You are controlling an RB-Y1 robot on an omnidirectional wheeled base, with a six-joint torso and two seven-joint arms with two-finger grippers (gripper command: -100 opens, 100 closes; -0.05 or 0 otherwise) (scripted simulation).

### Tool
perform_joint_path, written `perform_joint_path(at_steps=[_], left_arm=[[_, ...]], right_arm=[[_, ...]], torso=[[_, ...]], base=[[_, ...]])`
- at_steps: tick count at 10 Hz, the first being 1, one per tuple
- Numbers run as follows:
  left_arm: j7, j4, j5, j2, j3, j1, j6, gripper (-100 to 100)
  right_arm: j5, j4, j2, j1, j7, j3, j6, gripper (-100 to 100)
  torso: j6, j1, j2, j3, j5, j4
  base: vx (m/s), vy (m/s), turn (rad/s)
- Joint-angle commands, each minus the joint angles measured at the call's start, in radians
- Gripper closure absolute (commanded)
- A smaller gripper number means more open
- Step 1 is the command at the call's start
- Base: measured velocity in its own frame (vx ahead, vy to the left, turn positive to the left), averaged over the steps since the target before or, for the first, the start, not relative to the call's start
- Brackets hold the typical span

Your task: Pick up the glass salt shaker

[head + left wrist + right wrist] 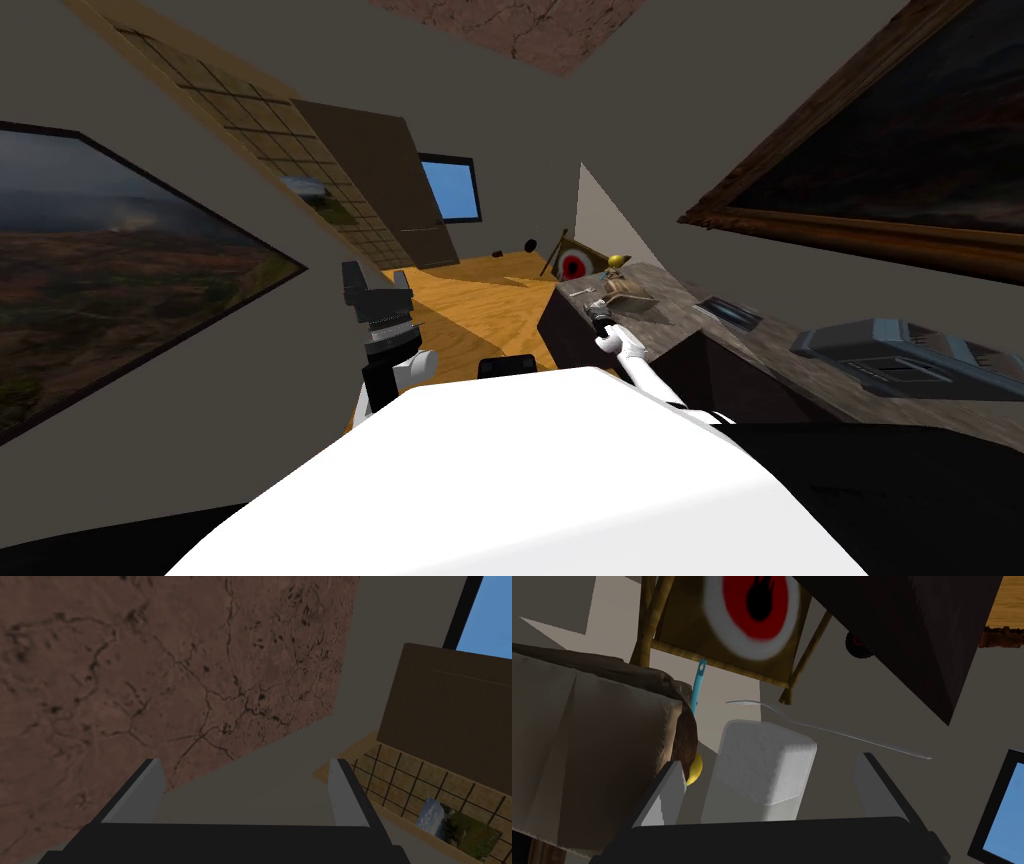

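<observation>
The right gripper (769, 760) is reaching low over the worktop (780, 372), its fingers standing wide apart with the salt shaker (760, 776), a white frosted block, sitting between them and touching neither. A fork (832, 731) is lying just beyond the shaker, and a brown bag (597, 751) is sitting beside it. The left gripper (246, 762) is hanging raised, fingers apart and holding nothing.

White right forearm (645, 365); left gripper (246, 762): dark box, light grey blade fingers (150, 796), wrist seemingly ribbed.
</observation>
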Motion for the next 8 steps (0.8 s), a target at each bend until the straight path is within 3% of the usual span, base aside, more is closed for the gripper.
perform_joint_path(at_steps=[1, 2, 3, 5, 6, 8], left_arm=[[0.000, 0.000, 0.000, 0.000, 0.000, 0.000, 0.000, 0], [0.000, 0.000, 0.000, 0.000, 0.000, 0.000, 0.000, 0], [0.000, 0.000, 0.000, 0.000, 0.000, 0.000, 0.000, 0], [0.000, 0.000, 0.000, 0.000, 0.000, 0.000, 0.000, 0], [0.000, 0.000, 0.000, 0.000, 0.000, 0.000, 0.000, 0], [0.000, 0.000, 0.000, 0.000, 0.000, 0.000, 0.000, 0]], right_arm=[[0.050, 0.034, 0.001, -0.050, -0.050, 0.043, 0.050, -100], [0.051, 0.034, 0.001, -0.062, -0.065, 0.043, 0.079, -100], [0.094, 0.059, 0.001, -0.100, -0.100, 0.083, 0.108, -100], [0.095, 0.059, 0.001, -0.114, -0.119, 0.083, 0.152, -100], [0.138, 0.084, 0.001, -0.160, -0.166, 0.124, 0.187, -100], [0.138, 0.084, 0.001, -0.166, -0.173, 0.124, 0.220, -100]], torso=[[0.000, 0.000, 0.000, 0.000, 0.000, 0.000], [-0.002, -0.002, 0.002, 0.000, -0.001, 0.000], [-0.001, -0.001, 0.000, 0.000, -0.002, -0.001], [-0.001, -0.001, -0.001, -0.001, -0.002, -0.001], [-0.001, 0.001, -0.005, -0.003, -0.001, -0.002], [-0.001, -0.001, -0.002, -0.002, -0.002, -0.001]], base=[[-0.162, -0.102, 0.198], [-0.144, -0.082, 0.111], [-0.158, -0.095, 0.190], [-0.089, -0.053, 0.050], [-0.119, -0.063, 0.186], [-0.095, -0.047, 0.059]])
